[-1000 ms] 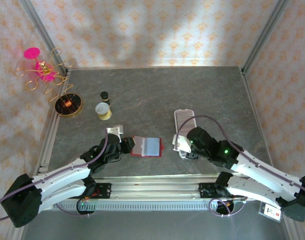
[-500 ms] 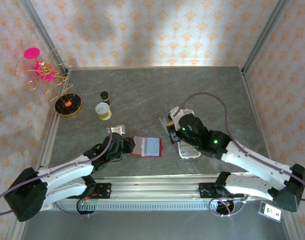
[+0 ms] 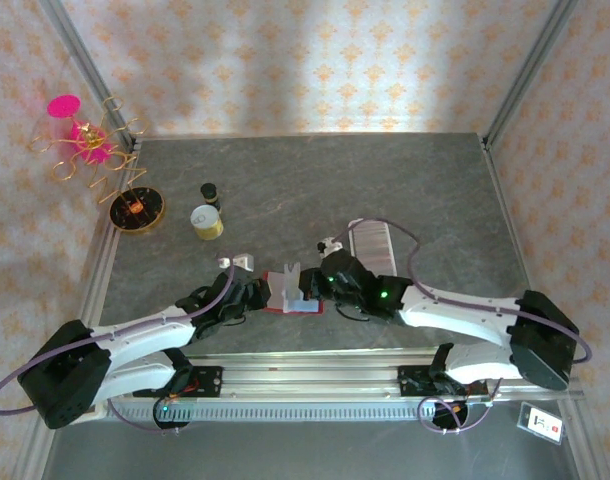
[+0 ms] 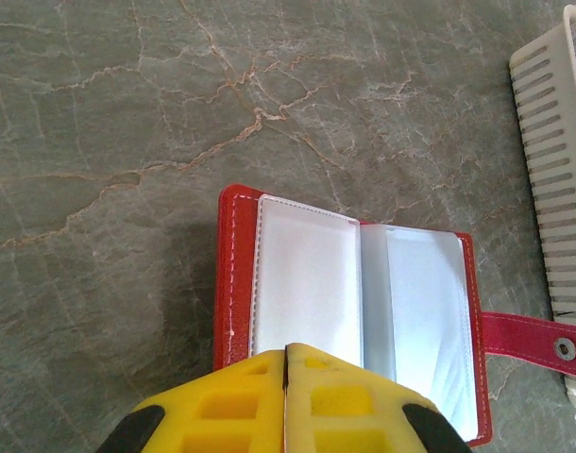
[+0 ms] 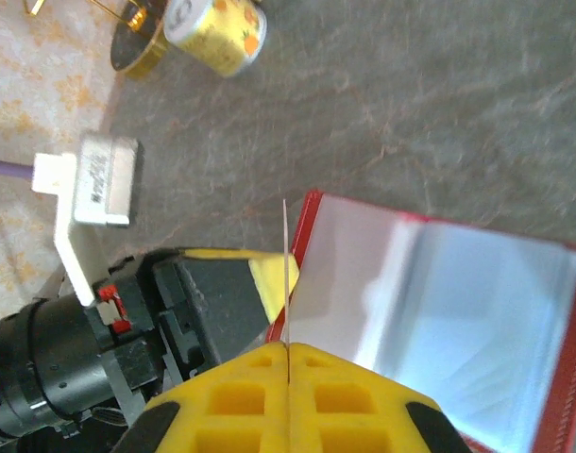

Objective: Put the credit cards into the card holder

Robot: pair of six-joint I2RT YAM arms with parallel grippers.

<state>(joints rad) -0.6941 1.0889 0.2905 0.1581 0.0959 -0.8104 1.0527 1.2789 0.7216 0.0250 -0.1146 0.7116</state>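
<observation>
Now my right gripper [image 5: 286, 347] clamps a credit card [image 5: 286, 269] edge-on; the open card holder [image 4: 307, 283] lies just ahead, with my left gripper [image 4: 286, 351] closed at its edge.

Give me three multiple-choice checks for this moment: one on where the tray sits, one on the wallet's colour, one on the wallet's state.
1. Seen from above, where is the tray relative to the wallet? A left of it; B right of it and farther back; C under it.
2. What colour is the wallet's cover? A red; B black; C green.
3. The wallet is: A snapped shut; B folded but unsnapped; C lying open.
Answers: B, the top view puts the tray rightward and beyond; A, a red rim frames the pale sleeves; C, both sleeve pages face up.
</observation>
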